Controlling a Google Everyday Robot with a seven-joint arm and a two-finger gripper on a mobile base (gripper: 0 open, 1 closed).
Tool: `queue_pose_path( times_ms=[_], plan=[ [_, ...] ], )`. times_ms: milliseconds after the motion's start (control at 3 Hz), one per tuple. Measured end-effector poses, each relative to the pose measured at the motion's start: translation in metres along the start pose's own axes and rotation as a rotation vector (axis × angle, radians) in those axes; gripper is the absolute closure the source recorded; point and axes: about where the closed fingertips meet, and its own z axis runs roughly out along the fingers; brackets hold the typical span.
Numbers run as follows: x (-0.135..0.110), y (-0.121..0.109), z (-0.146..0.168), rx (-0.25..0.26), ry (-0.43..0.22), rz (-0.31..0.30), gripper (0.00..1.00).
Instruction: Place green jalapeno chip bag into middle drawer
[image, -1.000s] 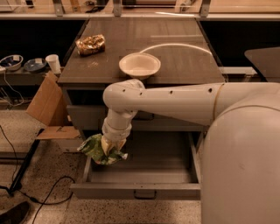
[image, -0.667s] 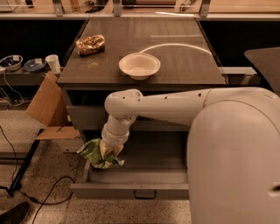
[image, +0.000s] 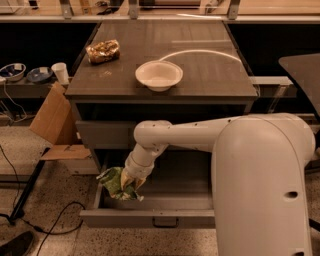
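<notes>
Placement step: the gripper (image: 131, 184) is clamped on the bag (image: 115, 181), held over the left end of the open drawer (image: 175, 202) and partly across its left wall. The drawer tray looks otherwise bare. Next move, as judged — shift inward, lower, release. Up top, the bowl (image: 159, 75) is empty.

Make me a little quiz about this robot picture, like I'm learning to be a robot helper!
1. True or false: the white bowl sits inside the middle drawer.
2. What does the pincer hold at the drawer's left end? A) an apple B) the green jalapeno chip bag C) a soda can
3. Fill in: the middle drawer is pulled ____.
Key: 1 false, it's on the tabletop; 2 B; 3 open.
</notes>
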Motion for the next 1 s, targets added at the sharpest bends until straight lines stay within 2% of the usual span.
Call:
queue_pose_path(
  times_ms=[333, 667, 1000],
  plan=[
    [0.010, -0.031, -0.006, -0.038, -0.074, 0.123, 1.00],
    [0.015, -0.043, -0.020, -0.044, -0.135, 0.174, 1.00],
    [0.012, -0.049, -0.022, -0.055, -0.147, 0.207, 1.00]
  ],
)
